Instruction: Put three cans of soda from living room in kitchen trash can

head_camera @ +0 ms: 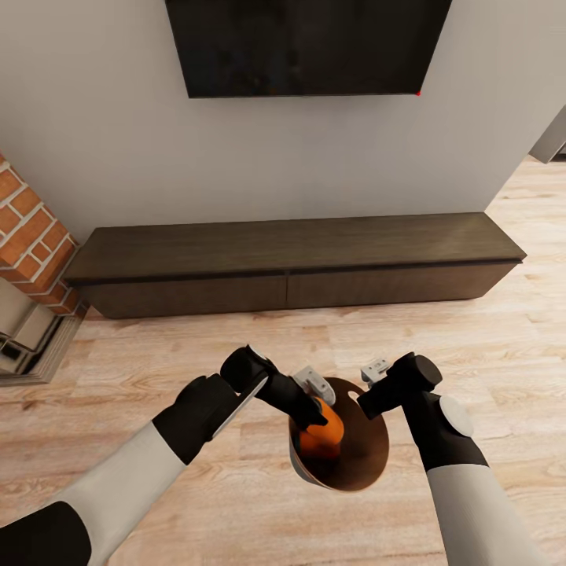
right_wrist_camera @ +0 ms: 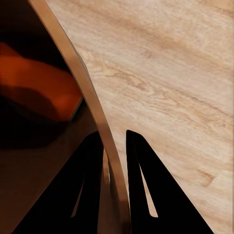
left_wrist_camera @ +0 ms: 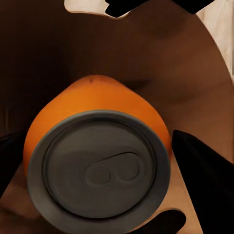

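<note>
The grey tash can (head_camera: 368,452), coppery-brown inside, sits between my two arms over the wood floor, its mouth facing the head camera. My left gripper (head_camera: 318,420) reaches into it, shut on an orange can of soda (head_camera: 325,432). The left wrist view looks onto the can's grey top (left_wrist_camera: 97,163), with black fingers (left_wrist_camera: 204,170) at its sides and the bin's inner wall (left_wrist_camera: 161,63) behind. My right gripper (head_camera: 369,399) is shut on the bin's rim (right_wrist_camera: 78,63), one finger inside and one outside (right_wrist_camera: 113,134). The orange can (right_wrist_camera: 44,87) shows inside. The other soda cans are out of view.
A long dark low cabinet (head_camera: 291,263) runs along the wall ahead, under a wall TV (head_camera: 306,43). The brick fireplace (head_camera: 27,228) stands at the left. Light wood floor (head_camera: 487,354) spreads around me, and an opening (head_camera: 554,145) shows at the far right.
</note>
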You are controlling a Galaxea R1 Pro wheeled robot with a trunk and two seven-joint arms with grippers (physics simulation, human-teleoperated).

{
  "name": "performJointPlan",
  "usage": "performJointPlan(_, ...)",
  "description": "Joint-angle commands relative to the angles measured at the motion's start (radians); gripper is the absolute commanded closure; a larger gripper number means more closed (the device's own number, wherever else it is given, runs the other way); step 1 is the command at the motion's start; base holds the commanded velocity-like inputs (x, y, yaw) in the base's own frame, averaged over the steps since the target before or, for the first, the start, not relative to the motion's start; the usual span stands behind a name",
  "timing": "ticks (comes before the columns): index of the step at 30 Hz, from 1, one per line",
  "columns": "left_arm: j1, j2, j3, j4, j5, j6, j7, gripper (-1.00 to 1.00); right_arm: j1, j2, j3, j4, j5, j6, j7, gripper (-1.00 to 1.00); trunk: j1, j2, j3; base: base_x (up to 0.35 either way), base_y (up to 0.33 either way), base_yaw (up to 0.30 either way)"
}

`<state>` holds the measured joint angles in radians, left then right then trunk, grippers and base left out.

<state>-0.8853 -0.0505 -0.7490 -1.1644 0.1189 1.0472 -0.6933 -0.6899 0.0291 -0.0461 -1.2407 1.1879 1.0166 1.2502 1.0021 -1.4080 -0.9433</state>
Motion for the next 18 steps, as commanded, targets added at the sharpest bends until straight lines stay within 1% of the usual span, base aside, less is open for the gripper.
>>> performJointPlan(1,0.0,0.0,-0.001,0.005,-0.037,0.0,0.012,1.0,0.0,0.0,0.0,0.002,-0.021,0.017,0.009,1.0,0.0,0.0,0.0,0.0,0.0,0.0)
performJointPlan(6,0.0,0.0,-0.002,0.023,-0.036,0.0,0.023,1.0,0.0,0.0,0.0,0.006,-0.021,0.017,0.009,1.0,0.0,0.0,0.0,0.0,0.0,0.0)
performJointPlan(11,0.0,-0.01,-0.003,0.04,-0.037,0.0,0.028,1.0,0.0,0.0,0.0,0.007,-0.022,0.017,0.009,1.0,0.0,0.0,0.0,0.0,0.0,0.0)
performJointPlan(18,0.0,-0.014,-0.003,0.043,-0.038,0.0,0.029,1.0,0.0,0.001,0.0,0.007,-0.022,0.017,0.009,1.0,0.0,0.0,0.0,0.0,0.0,0.0)
